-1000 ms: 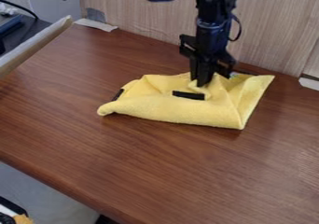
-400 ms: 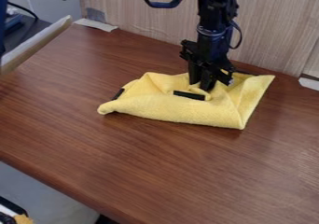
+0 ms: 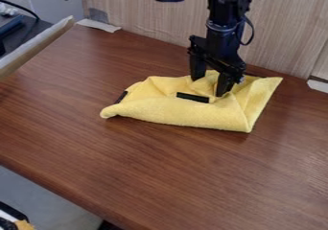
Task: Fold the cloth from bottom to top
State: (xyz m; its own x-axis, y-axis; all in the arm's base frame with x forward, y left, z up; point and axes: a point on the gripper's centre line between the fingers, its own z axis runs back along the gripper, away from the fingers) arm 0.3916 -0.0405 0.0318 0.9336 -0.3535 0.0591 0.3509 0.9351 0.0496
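The black gripper (image 3: 209,86) hangs down over the back middle of the yellow cloth (image 3: 186,113), its two fingers spread apart with a raised bit of cloth between them. Folds run across the cloth, and its front edge is a thick, rounded fold from the left corner to the front right corner. A black strip lies on the cloth just in front of the gripper, and another dark strip is at its left edge. Whether the fingertips touch the cloth I cannot tell.
The brown table (image 3: 173,176) has a wood-grain wall (image 3: 154,13) along its back. A pale board edge (image 3: 35,47) slants in at the upper left. White tape (image 3: 98,26) sits at the table's back left.
The gripper's fingers have opened from close together to wide apart, and the arm has shifted slightly right. The bit of cloth between them has spread a little; the rest lies as before.
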